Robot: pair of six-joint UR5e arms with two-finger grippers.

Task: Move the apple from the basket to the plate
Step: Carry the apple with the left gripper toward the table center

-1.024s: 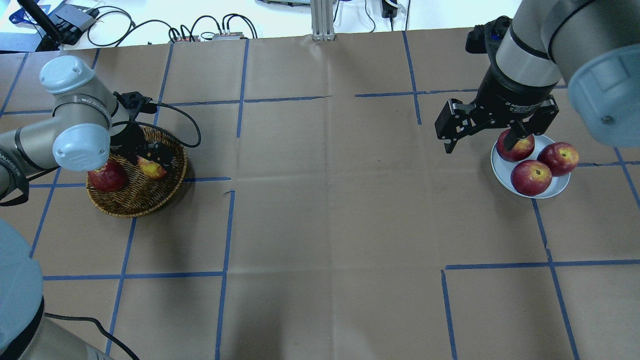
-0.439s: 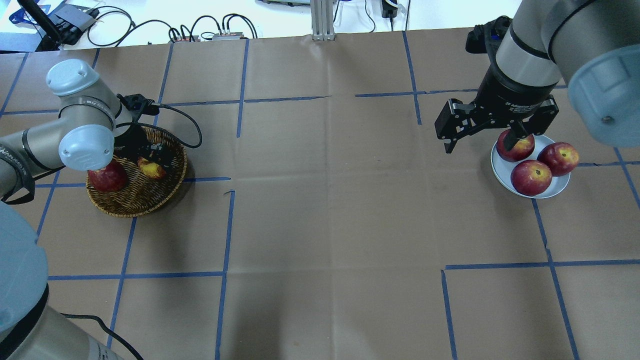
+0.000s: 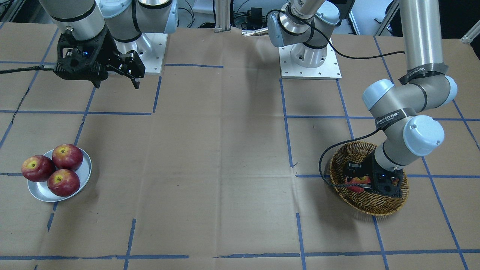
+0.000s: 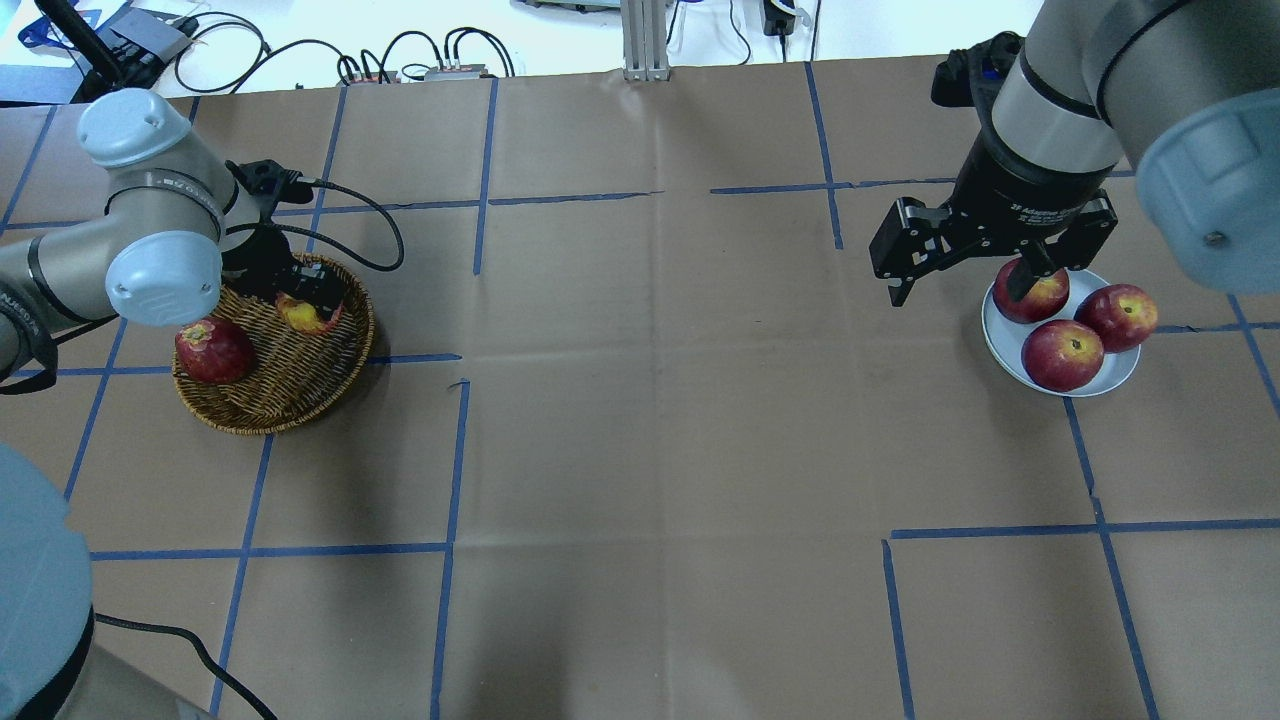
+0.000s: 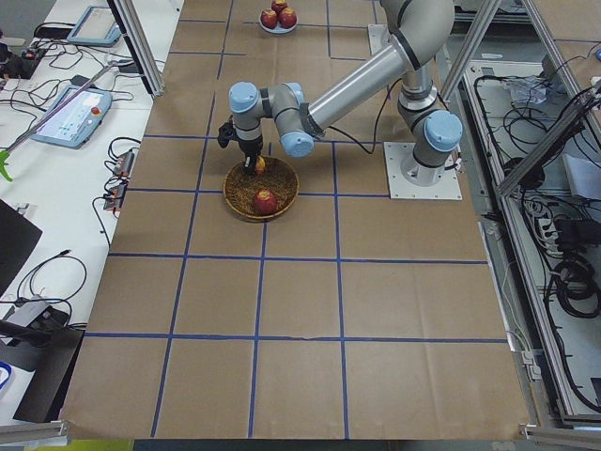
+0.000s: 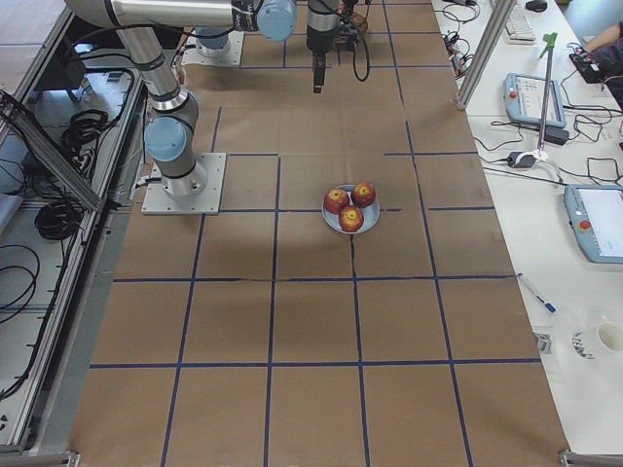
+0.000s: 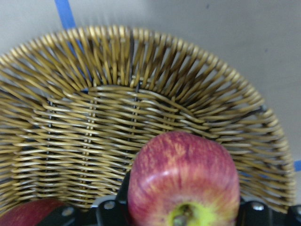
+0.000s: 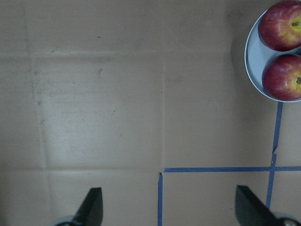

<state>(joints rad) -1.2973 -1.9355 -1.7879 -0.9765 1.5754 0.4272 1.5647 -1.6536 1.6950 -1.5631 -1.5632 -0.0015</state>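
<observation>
The left gripper (image 4: 306,306) is pinched on the apple (image 4: 300,318), low in the basket (image 4: 280,400) by the left edge; next it should lift it out and carry it to the plate (image 4: 1115,372) by the right edge.

Reaching down into the basket (image 3: 371,210) with the left hand (image 3: 358,179), at the right side of this view. Holding the apple (image 3: 353,183) between the black jaws, only a small red and yellow part of it showing. Hovering with the right hand (image 3: 117,79) above the desk (image 3: 225,150) at the upper left, jaws standing wide apart and pointing down. Three dark red apples (image 3: 63,182) rest on the plate (image 3: 41,195) at the lower left, all touching one another, well apart from the basket.
</observation>
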